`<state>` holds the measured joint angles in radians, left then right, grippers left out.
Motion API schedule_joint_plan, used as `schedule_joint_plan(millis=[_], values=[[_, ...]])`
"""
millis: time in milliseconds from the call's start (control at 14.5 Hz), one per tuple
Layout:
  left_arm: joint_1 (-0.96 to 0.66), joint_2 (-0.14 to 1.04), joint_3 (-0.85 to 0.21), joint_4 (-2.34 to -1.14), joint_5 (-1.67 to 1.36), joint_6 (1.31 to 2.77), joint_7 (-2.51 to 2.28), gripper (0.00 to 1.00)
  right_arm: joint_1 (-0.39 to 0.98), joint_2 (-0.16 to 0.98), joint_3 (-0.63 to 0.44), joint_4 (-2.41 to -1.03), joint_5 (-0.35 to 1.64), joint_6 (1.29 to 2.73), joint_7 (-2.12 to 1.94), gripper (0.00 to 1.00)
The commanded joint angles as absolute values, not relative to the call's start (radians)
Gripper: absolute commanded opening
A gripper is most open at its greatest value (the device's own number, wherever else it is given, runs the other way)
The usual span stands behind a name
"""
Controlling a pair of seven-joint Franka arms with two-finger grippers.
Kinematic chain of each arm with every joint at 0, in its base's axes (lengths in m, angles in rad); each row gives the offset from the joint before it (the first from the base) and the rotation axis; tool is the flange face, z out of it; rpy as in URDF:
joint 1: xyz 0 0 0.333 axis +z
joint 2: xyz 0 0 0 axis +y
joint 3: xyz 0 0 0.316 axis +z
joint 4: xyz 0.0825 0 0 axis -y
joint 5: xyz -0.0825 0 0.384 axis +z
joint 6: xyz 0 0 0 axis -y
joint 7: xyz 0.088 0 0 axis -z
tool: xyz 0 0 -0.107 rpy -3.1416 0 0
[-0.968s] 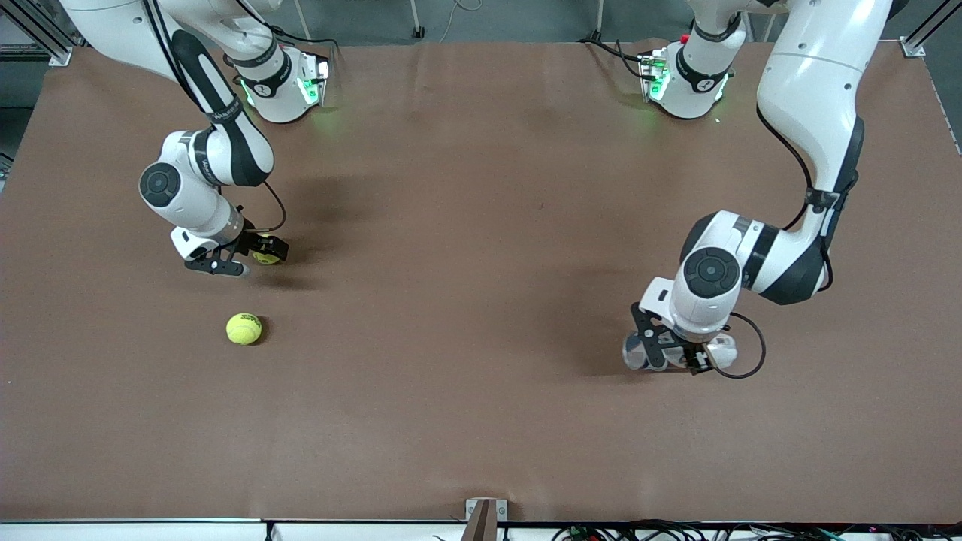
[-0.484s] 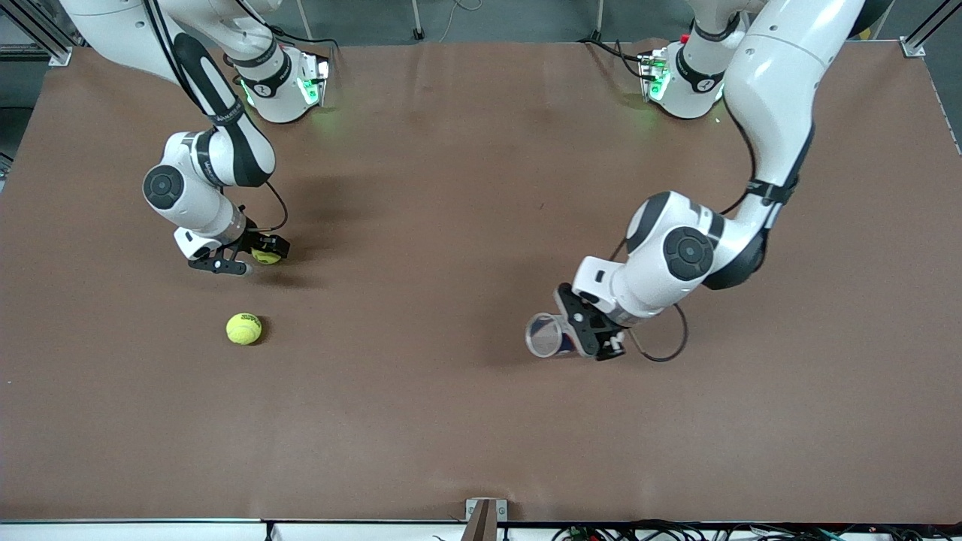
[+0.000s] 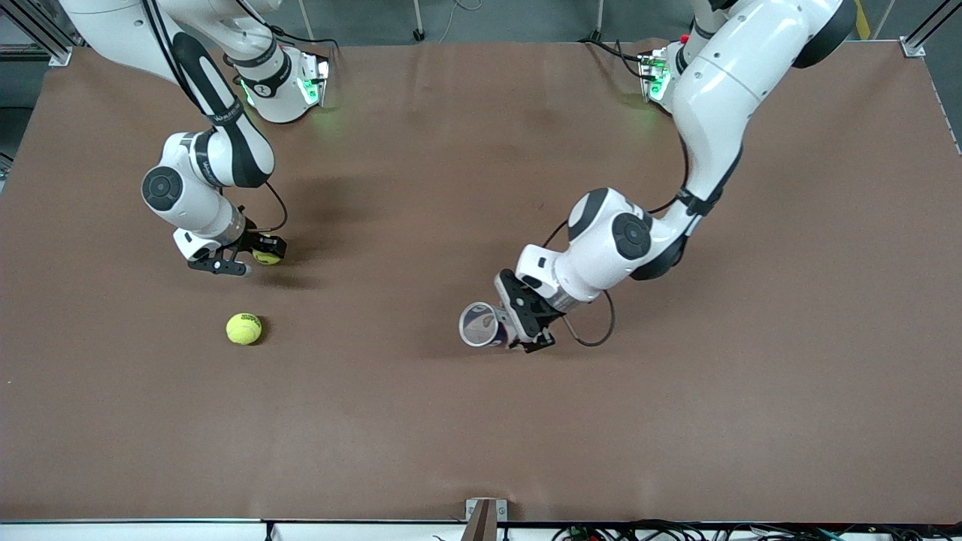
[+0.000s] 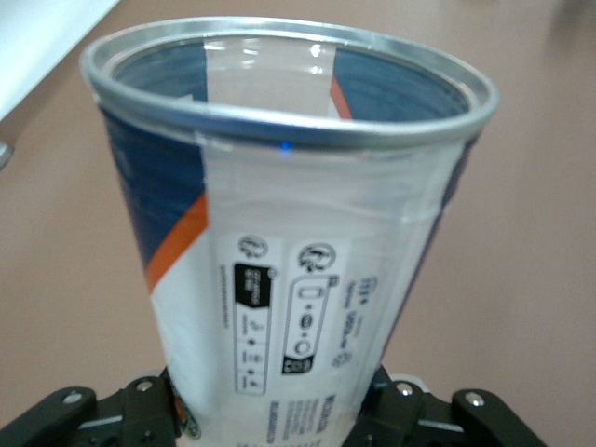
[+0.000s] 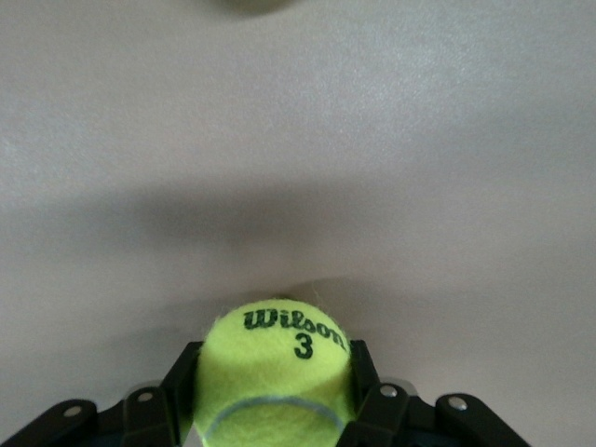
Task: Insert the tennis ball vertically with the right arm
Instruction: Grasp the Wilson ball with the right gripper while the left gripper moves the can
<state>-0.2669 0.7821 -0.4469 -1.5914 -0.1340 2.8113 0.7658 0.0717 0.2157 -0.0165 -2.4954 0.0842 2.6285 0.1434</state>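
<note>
My right gripper (image 3: 254,258) is shut on a yellow-green tennis ball (image 3: 266,257), low at the table toward the right arm's end. In the right wrist view the ball (image 5: 276,358), marked "Wilson 3", sits squeezed between the black fingers (image 5: 368,386). My left gripper (image 3: 521,318) is shut on a clear ball can (image 3: 481,324) with a blue and orange label, over the table's middle. The can is tilted, its open metal-rimmed mouth toward the right arm's end. In the left wrist view the can (image 4: 279,233) fills the picture and looks empty.
A second tennis ball (image 3: 243,328) lies loose on the brown table (image 3: 421,421), nearer to the front camera than my right gripper; its edge shows in the right wrist view (image 5: 250,5). Both arm bases stand at the table's back edge.
My left arm has carried the can from the left arm's end of the table to over the middle. My right gripper has stayed almost still with its ball.
</note>
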Motion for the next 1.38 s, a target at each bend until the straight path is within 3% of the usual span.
schedule_joint_plan(millis=[0, 553, 899, 1106, 1314], values=[[-0.330, 0.848, -0.454, -1.572, -0.208, 2.980, 0.772, 0.67, 0.083, 0.199, -0.012, -2.458, 0.097, 2.562, 0.216, 0.03], [-0.509, 0.920, -0.482, -1.565, -0.440, 3.307, 0.772, 0.67, 0.163, 0.170, -0.011, -2.369, 0.174, 2.450, 0.400, 0.02], [-0.549, 0.976, -0.483, -1.569, -0.442, 3.512, 0.766, 0.67, 0.179, 0.153, -0.012, -2.151, 0.330, 2.136, 0.483, 0.01], [-0.551, 0.976, -0.483, -1.581, -0.443, 3.551, 0.761, 0.66, 0.202, 0.155, -0.012, -2.019, 0.334, 2.005, 0.596, 0.01], [-0.548, 0.971, -0.483, -1.598, -0.446, 3.551, 0.736, 0.66, 0.297, 0.156, -0.012, -1.951, 0.337, 1.980, 0.768, 0.01]])
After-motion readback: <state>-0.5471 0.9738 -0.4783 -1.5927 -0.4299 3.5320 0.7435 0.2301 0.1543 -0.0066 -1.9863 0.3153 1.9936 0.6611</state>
